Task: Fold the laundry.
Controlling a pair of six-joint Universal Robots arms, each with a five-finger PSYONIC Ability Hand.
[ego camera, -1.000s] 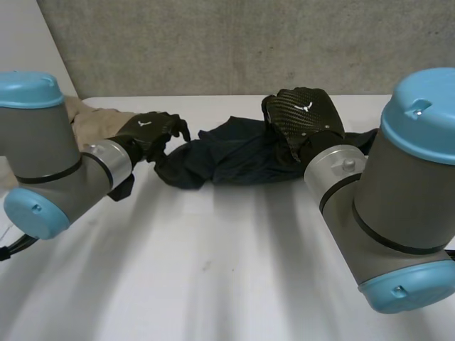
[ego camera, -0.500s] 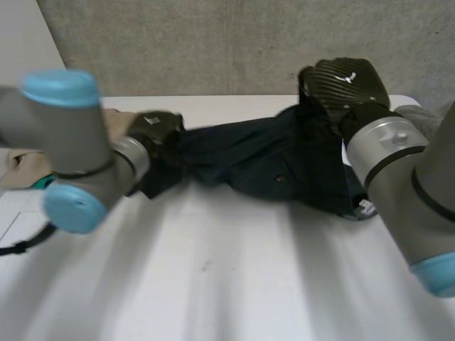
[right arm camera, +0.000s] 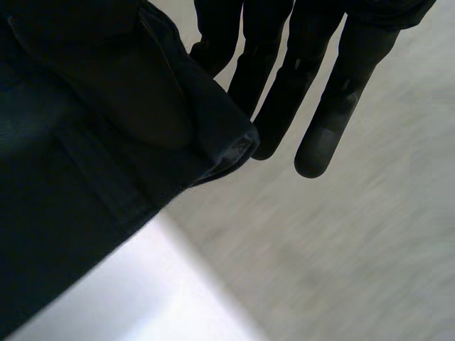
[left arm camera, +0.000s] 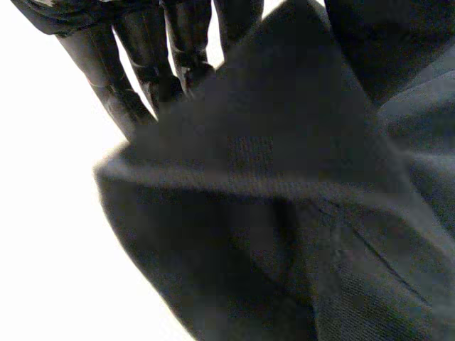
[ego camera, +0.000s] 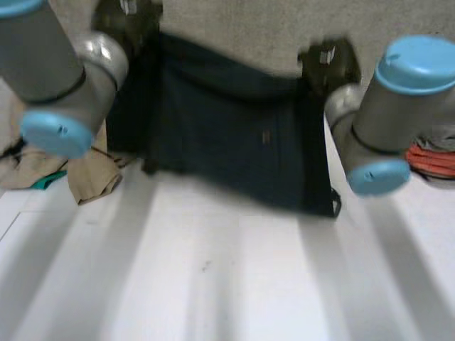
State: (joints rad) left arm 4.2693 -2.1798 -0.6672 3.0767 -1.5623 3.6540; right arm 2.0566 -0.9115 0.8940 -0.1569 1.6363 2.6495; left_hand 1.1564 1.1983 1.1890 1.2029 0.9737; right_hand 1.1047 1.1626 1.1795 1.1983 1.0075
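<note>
A dark navy garment [ego camera: 234,142] hangs spread in the air above the white table [ego camera: 213,284], its lower edge just over the surface. My left hand [ego camera: 131,18] holds its upper corner on one side, and my right hand [ego camera: 330,60] holds the opposite upper corner. In the left wrist view the dark cloth [left arm camera: 284,213] drapes over the ends of my fingers [left arm camera: 149,71]. In the right wrist view a hemmed corner of the cloth [right arm camera: 92,142] lies pinched beside my nearly straight fingers [right arm camera: 320,106].
A beige garment [ego camera: 89,177] lies crumpled at the table's left, with something teal [ego camera: 46,182] beside it. An orange-red item [ego camera: 430,160] lies at the far right. A grey wall [ego camera: 234,28] stands behind the table.
My left hand closed on the garment's end. Both arms then rose and drew apart, lifting the dark garment off the table and stretching it out between them.
</note>
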